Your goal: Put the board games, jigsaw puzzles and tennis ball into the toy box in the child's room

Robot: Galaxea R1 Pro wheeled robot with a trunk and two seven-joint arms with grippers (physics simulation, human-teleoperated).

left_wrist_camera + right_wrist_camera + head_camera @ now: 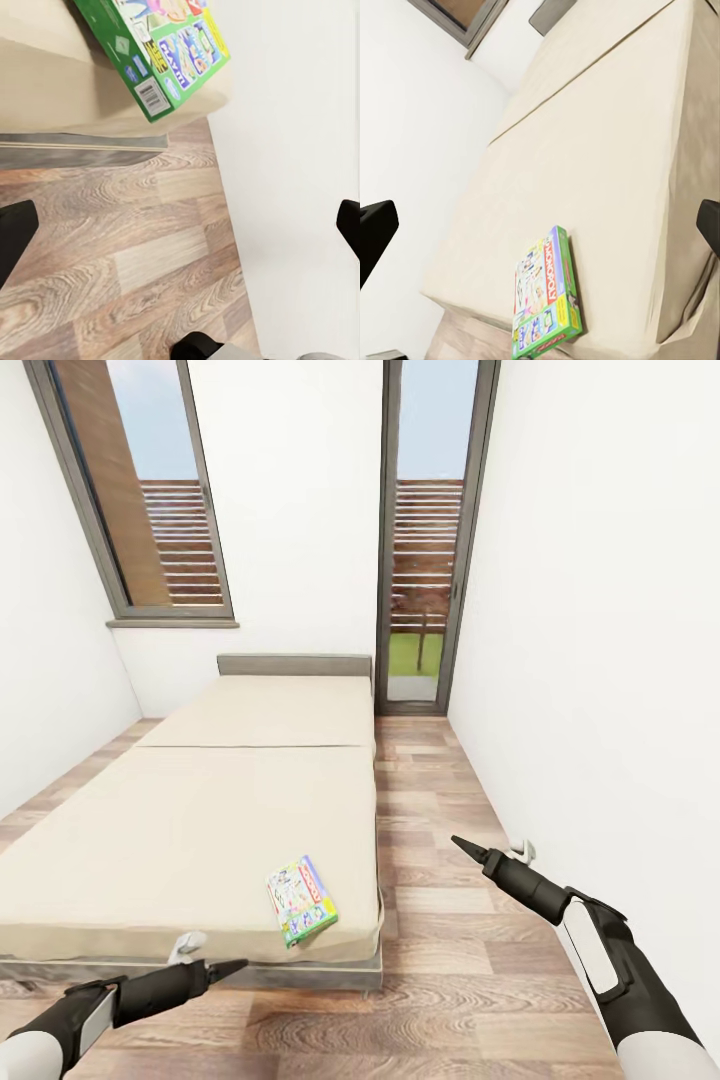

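White-walled room, wood-plank floor (450, 980), tall grey-framed windows. Beige bed (200, 830) fills the left. One board game (301, 900) lies flat near the bed's near right corner. Left gripper (228, 967) low before the bed frame; right gripper (462, 847) over floor. Both jaws spread wide, empty.

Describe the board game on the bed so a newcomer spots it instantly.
Find the large low bed with the plain beige mattress under the tall grey-framed windows. Near its foot-end corner, by the wood-plank aisle, lies a thin flat rectangular green-edged game box with busy print, the only colourful thing on the mattress.
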